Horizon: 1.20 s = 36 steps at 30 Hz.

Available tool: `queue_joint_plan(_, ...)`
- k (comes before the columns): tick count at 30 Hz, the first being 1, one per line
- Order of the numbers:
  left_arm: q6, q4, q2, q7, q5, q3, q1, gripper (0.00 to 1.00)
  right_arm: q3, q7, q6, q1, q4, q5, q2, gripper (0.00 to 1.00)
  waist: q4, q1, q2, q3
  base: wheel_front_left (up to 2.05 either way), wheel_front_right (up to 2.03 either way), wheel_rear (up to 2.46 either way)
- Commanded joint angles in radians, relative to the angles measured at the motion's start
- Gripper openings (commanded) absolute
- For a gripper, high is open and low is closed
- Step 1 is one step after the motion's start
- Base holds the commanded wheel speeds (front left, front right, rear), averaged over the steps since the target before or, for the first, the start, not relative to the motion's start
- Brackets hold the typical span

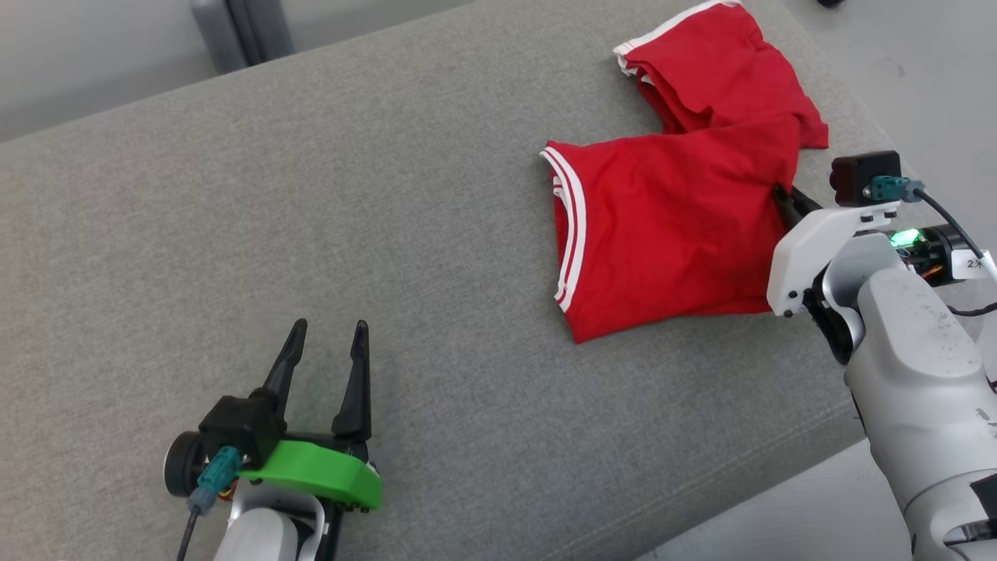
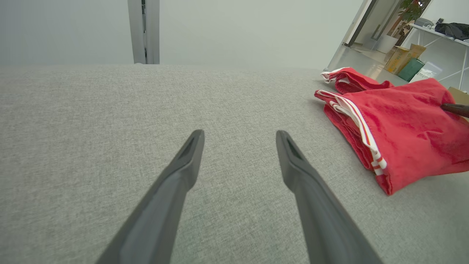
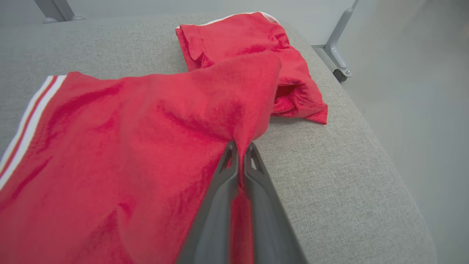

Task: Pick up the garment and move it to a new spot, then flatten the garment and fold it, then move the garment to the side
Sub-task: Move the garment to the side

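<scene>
"Head view first: how far along are you?"

"Early, I'd say. The grey cushion [image 1: 389, 234] lies bare ahead of my left jaws. The red shorts [image 1: 662, 218] are crumpled near its right end, and they spread to the left of and beyond my right jaws."

"Holding anything?"

"My right gripper [image 3: 240, 148] is pinched tight on a fold at the shorts' right edge, and the cloth tents up between the fingers. My left gripper [image 1: 325, 331] is spread wide with nothing between its fingers. The shorts sit well off to its right."

"So what's left?"

"Nearly everything, as I judge it. The pick-up has only reached the pinch, and most of the cloth rests on the cushion. Carrying the shorts to a new spot, flattening them, folding them and moving them aside are not yet done."
</scene>
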Motion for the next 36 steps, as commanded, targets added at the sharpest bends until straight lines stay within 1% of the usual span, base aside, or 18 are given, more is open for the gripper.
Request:
queue_joint_plan(1, -0.006, 0.005, 0.014, -0.003, 0.011, -0.002, -0.016, 1.0, -0.005, -0.004, -0.002, -0.014, -0.009, -0.011, 0.006, 0.0, -0.026, 0.0, -0.0001, 0.032, 0.0, 0.0, 0.0)
queue_joint_plan(7, -0.007, 0.003, 0.015, -0.003, 0.007, -0.011, -0.028, 1.0, -0.011, 0.016, -0.002, -0.066, -0.045, -0.031, -0.006, 0.0, 0.009, 0.0, -0.0001, 0.035, 0.0, 0.0, 0.0)
queue_joint_plan(11, -0.008, -0.005, 0.01, -0.003, -0.003, -0.015, -0.031, 1.0, -0.01, 0.048, -0.002, -0.128, -0.076, -0.047, -0.032, 0.0, 0.045, 0.0, -0.0001, 0.041, 0.0, 0.0, 0.0)
queue_joint_plan(17, -0.01, -0.015, 0.007, -0.003, -0.002, -0.024, -0.049, 1.0, -0.022, 0.116, -0.002, -0.24, -0.093, -0.074, -0.109, 0.0, 0.117, 0.0, -0.0001, 0.075, 0.0, 0.0, 0.0)
queue_joint_plan(19, -0.011, -0.021, 0.006, -0.003, 0.001, -0.028, -0.061, 1.0, -0.034, 0.135, -0.002, -0.273, -0.084, -0.092, -0.154, 0.0, 0.146, 0.0, -0.0001, 0.095, 0.0, 0.0, 0.0)
queue_joint_plan(22, -0.012, -0.025, 0.005, -0.003, 0.003, -0.035, -0.074, 1.0, -0.077, 0.156, -0.002, -0.309, -0.065, -0.122, -0.208, 0.0, 0.192, 0.0, -0.0001, 0.129, 0.0, 0.0, 0.0)
queue_joint_plan(27, -0.013, -0.029, 0.003, -0.003, 0.008, -0.041, -0.095, 1.0, -0.162, 0.15, -0.002, -0.343, -0.018, -0.171, -0.302, 0.0, 0.251, 0.0, -0.0001, 0.176, 0.0, 0.0, 0.0)
queue_joint_plan(31, -0.014, -0.031, 0.001, -0.003, 0.01, -0.041, -0.1, 1.0, -0.253, 0.137, -0.002, -0.322, 0.017, -0.213, -0.337, 0.0, 0.278, 0.0, -0.0001, 0.2, 0.0, 0.0, 0.0)
queue_joint_plan(32, -0.014, -0.032, 0.001, -0.003, 0.011, -0.041, -0.102, 1.0, -0.273, 0.133, -0.002, -0.317, 0.026, -0.224, -0.347, 0.03, 0.282, 0.0, -0.0001, 0.205, 0.0, 0.0, 0.0)
queue_joint_plan(33, -0.014, -0.034, 0.001, -0.003, 0.011, -0.042, -0.106, 1.0, -0.296, 0.126, -0.002, -0.309, 0.037, -0.237, -0.356, 0.47, 0.285, 0.0, -0.0001, 0.209, 0.0, 0.0, 0.0)
queue_joint_plan(34, -0.015, -0.034, 0.0, -0.003, 0.011, -0.041, -0.107, 1.0, -0.321, 0.117, -0.002, -0.302, 0.046, -0.251, -0.362, 1.0, 0.286, 0.0, -0.0001, 0.211, 0.0, 0.0, 0.0)
queue_joint_plan(36, -0.015, -0.034, 0.0, -0.003, 0.012, -0.04, -0.109, 1.0, -0.356, 0.105, -0.002, -0.292, 0.065, -0.272, -0.36, 1.0, 0.286, 0.0, -0.0001, 0.214, 0.0, 0.0, 0.0)
